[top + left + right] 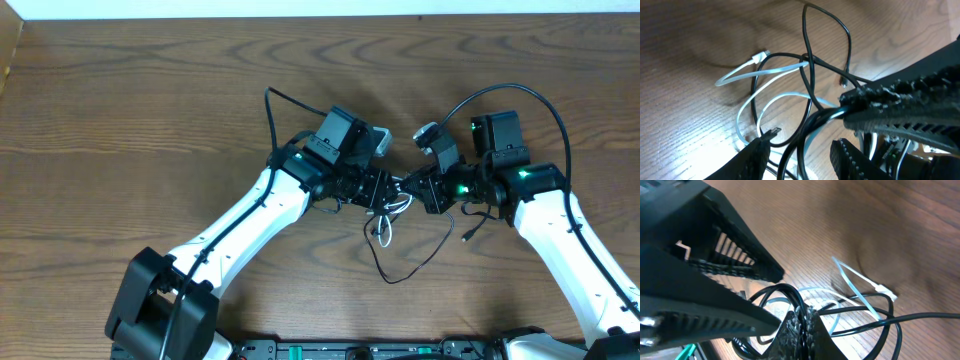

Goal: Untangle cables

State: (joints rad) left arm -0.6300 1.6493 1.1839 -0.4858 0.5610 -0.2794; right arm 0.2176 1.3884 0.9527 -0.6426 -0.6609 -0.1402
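White wall (300,8) is edging the wooden table (150,120) on its far side. At centre the cables (388,235) are trailing nearward from the right gripper (802,319), which is pinching them; the left gripper (800,146) is partly open.

The counter (150,120) is brown wood with strong grain and a soft satin sheen. The white cable (771,72) has a smooth, glossy plastic jacket that catches the light. The black cables (808,75) are smooth too, but duller. The black fingers (797,330) look like matt plastic with rough, grainy pads. The arm shells (240,215) are smooth, glossy white plastic.
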